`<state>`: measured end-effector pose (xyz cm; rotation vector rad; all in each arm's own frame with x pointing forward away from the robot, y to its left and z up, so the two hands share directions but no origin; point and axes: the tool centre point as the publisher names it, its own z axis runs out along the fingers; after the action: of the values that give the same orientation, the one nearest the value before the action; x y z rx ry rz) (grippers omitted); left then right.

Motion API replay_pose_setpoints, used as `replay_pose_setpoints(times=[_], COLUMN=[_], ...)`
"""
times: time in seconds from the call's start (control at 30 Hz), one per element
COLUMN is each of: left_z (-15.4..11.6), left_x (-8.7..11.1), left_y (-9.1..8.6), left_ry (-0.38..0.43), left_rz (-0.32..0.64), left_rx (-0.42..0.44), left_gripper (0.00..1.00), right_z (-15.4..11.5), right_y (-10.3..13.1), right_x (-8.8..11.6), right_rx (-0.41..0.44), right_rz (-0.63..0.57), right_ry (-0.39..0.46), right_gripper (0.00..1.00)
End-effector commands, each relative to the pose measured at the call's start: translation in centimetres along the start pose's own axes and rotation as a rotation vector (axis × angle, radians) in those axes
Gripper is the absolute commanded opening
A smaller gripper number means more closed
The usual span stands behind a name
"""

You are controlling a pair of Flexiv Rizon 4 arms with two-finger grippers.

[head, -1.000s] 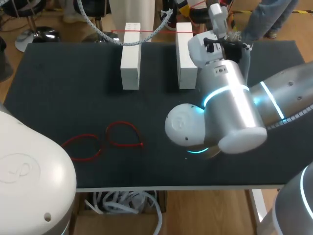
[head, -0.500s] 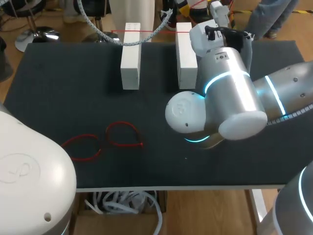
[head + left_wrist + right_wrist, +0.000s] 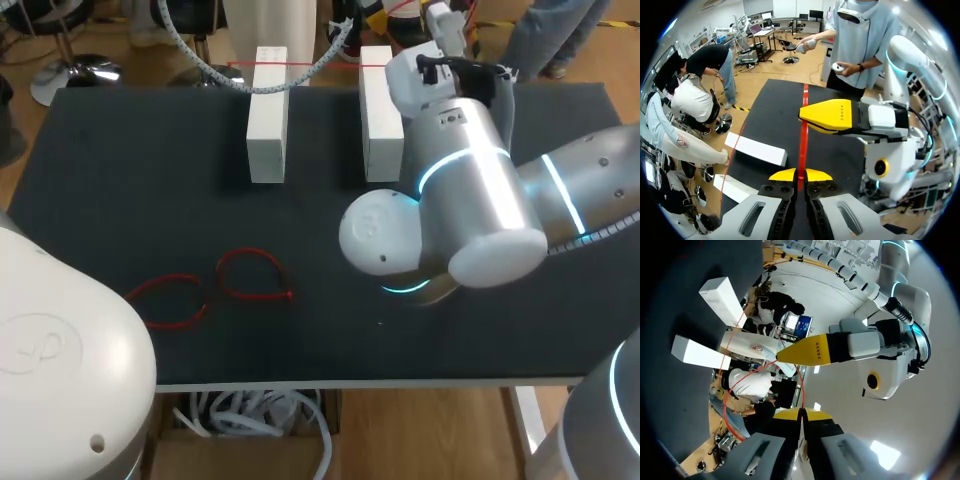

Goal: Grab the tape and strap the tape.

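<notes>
A red tape (image 3: pixel 803 130) runs straight ahead from my left gripper (image 3: pixel 800 175), which is shut on its end. Close ahead of it is one yellow finger (image 3: pixel 832 116) of my right gripper. In the right wrist view my right gripper (image 3: pixel 801 413) is shut on a red tape (image 3: pixel 727 400) that curves away in a loop, with the left gripper's yellow finger (image 3: pixel 810 351) just ahead. In the head view my right arm (image 3: pixel 470 190) reaches to the table's far edge and hides its own fingers. Another red tape (image 3: pixel 270 64) lies across two white blocks (image 3: pixel 268 112) (image 3: pixel 378 110).
Two loose red tape loops (image 3: pixel 250 272) (image 3: pixel 170 300) lie on the black table (image 3: pixel 120 180) at the front left. The white blocks stand side by side at the far middle, with a gap between them. A person stands beyond the far edge.
My right gripper has closed. The right arm's wrist has shifted a little toward the far edge, past the right block. The loops and blocks have not moved.
</notes>
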<state>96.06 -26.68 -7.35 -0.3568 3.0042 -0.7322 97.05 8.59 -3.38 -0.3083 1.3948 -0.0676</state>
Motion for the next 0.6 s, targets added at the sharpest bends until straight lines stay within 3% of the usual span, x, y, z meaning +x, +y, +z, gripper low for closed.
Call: replay_pose_setpoints(times=[0.03, 0.6], left_z=[0.0, 0.0], left_x=[0.0, 0.0], left_y=[-0.2, -0.2], left_ry=[-0.001, -0.001], left_rz=[-0.002, -0.002], left_rx=[-0.004, -0.004], left_gripper=[0.0, 0.0], right_z=[-0.2, -0.6], right_y=[0.6, 1.5], right_x=[0.1, 0.2], right_rx=[0.006, 0.014], right_rz=[-0.008, -0.026], right_ry=[0.001, 0.001], right_gripper=[0.0, 0.0])
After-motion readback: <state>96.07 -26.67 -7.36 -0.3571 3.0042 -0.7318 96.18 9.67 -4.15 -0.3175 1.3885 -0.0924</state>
